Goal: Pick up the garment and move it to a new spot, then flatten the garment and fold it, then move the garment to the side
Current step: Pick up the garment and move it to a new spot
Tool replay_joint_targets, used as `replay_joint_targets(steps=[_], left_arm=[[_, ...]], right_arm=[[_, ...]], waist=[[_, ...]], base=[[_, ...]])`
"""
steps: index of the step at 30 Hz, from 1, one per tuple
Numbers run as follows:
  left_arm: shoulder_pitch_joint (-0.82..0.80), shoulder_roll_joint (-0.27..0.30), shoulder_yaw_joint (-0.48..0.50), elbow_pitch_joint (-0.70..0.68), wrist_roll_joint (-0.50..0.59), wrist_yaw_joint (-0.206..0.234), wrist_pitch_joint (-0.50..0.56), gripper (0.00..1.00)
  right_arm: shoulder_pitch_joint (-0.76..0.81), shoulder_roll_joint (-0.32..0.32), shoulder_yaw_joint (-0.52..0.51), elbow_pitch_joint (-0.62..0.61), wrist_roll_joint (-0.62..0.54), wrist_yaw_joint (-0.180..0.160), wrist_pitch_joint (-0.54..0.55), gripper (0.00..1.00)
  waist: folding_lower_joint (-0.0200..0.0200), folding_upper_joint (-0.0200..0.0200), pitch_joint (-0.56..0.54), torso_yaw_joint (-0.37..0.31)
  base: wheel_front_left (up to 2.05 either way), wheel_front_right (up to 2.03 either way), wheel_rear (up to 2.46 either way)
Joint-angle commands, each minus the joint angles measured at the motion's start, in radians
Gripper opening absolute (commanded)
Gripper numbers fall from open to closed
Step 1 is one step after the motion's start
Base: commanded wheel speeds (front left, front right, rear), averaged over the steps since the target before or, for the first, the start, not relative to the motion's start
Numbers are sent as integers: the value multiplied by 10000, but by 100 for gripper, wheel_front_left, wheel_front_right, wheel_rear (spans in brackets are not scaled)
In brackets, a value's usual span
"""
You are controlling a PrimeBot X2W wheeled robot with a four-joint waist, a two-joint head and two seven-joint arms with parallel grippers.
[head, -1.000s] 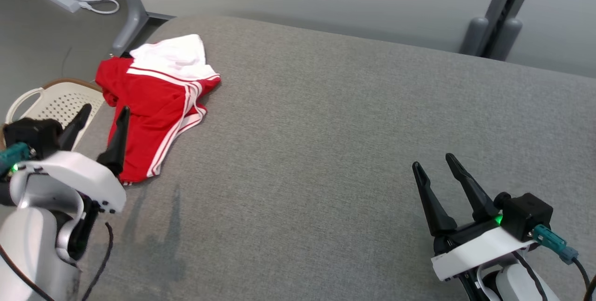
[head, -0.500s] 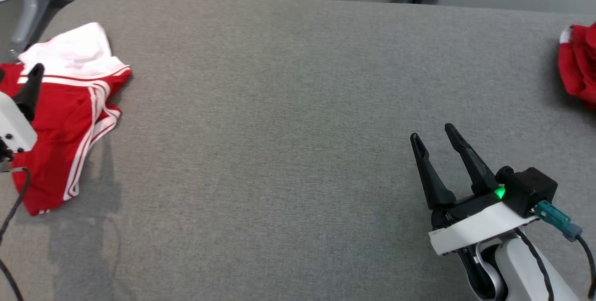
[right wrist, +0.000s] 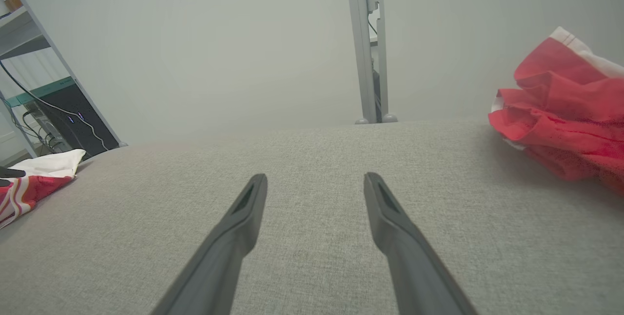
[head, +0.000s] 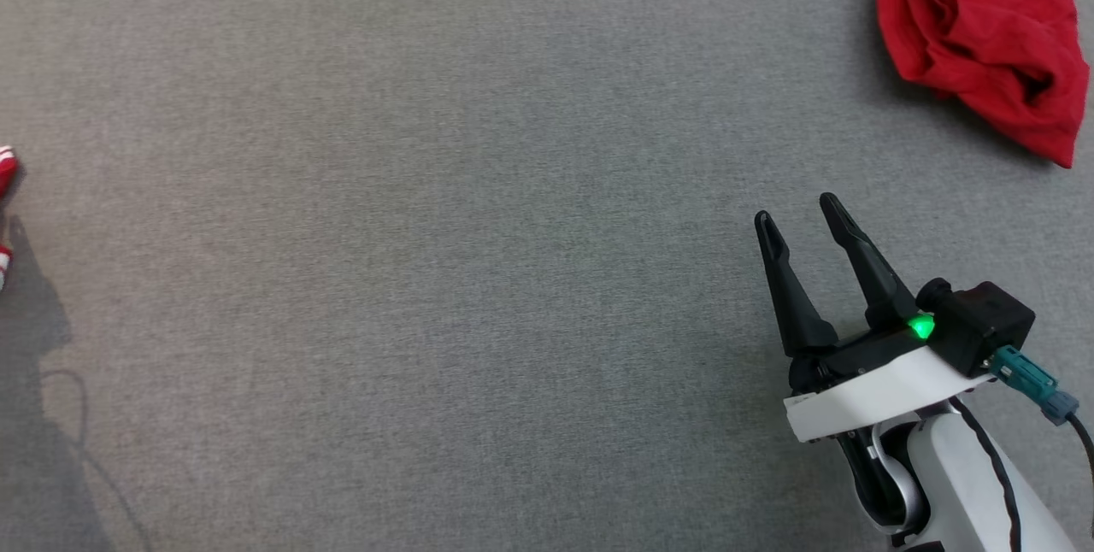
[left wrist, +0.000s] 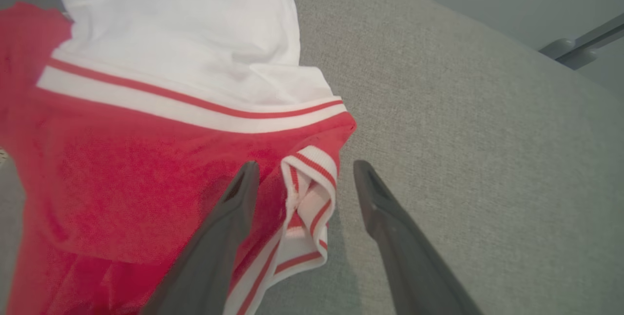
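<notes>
Over at far right, crumpled red garment (head: 974, 31); right gripper (head: 794, 208) is wide open, empty, so pinch a thick fold.

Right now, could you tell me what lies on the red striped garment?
White fabric lies over one end of the red striped garment, beyond the left gripper; anything beneath is covered.

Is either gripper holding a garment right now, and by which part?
Nothing is held. The left gripper is open at the edge of the red-and-white garment; the right gripper is open over the grey surface.
</notes>
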Motion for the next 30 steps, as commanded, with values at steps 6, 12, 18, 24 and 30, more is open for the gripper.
replay_joint_targets(steps=[6,12,18,24,30], left_arm=[[-255,320,-253,933,-201,-13,160,100],[-343,613,-519,1884,34,41,402,100],[-509,571,-788,2564,54,55,1019,100],[-682,570,-984,2656,-19,9,727,0],[-621,801,-1559,1787,-282,-12,121,0]], right_arm=[[-167,95,91,-19,92,4,-64,100],[-167,40,-14,-66,49,4,-64,100],[-177,20,-39,-28,1,4,-64,100],[-249,36,-48,-7,-21,4,-64,100],[-150,88,-14,85,24,4,-66,100]], waist=[[0,0,308,-650],[0,0,530,-843],[0,0,675,-834],[0,0,636,-753],[0,0,406,-679]], base=[[0,0,0],[0,0,0],[0,0,0],[0,0,0],[0,0,0]])
